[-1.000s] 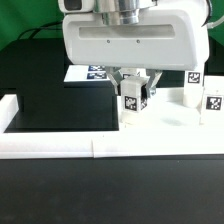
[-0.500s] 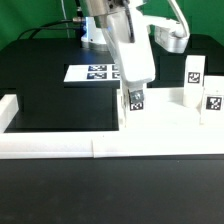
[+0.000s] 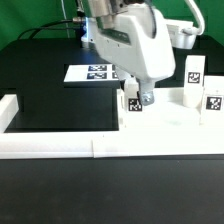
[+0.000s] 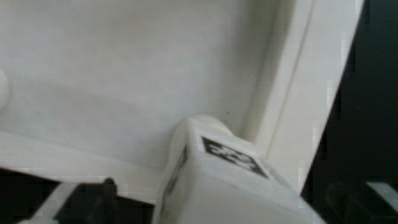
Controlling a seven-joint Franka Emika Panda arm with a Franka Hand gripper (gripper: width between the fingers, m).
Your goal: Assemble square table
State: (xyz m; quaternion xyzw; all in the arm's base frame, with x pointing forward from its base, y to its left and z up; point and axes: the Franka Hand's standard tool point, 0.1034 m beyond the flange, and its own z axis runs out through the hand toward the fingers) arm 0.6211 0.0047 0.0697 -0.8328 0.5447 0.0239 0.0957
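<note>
The white square tabletop point(image 3: 170, 118) lies flat on the exterior view's right. One white leg point(image 3: 133, 100) with a black-and-white tag stands upright at the tabletop's near left corner. My gripper point(image 3: 137, 96) comes down on it from above and is opening to release the leg. In the wrist view the same leg point(image 4: 228, 160) shows its tag between my dark fingers point(image 4: 75, 200), with the tabletop's surface point(image 4: 125, 80) behind it. Two more tagged legs point(image 3: 194, 80) point(image 3: 213, 100) stand upright on the far right. The fourth leg is out of view.
The marker board point(image 3: 93, 72) lies flat on the black table behind the arm. A long low white border wall point(image 3: 60, 146) runs along the front and turns up the exterior view's left side point(image 3: 10, 106).
My hand has turned about its vertical axis above the leg, from broadside to an oblique angle. The leg stays upright at the same corner.
</note>
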